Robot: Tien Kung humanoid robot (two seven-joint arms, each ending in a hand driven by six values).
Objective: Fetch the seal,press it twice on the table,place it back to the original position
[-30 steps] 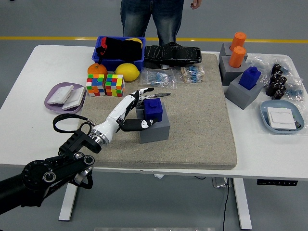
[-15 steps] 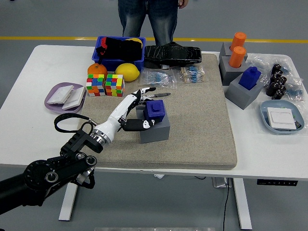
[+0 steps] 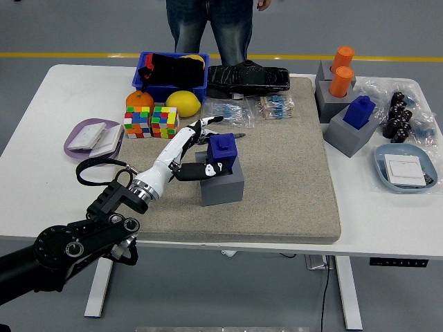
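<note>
A white table [image 3: 41, 173] holds a tan mat [image 3: 291, 187] with many things around it. The left hand [image 3: 197, 149] comes in from seven o'clock, its fingers pinching the blue seal [image 3: 223, 148]. The seal looks just lifted off its grey holder [image 3: 223, 185] near the mat's middle. It looks like the fetching has only started. Both presses and putting it back are left.
</note>
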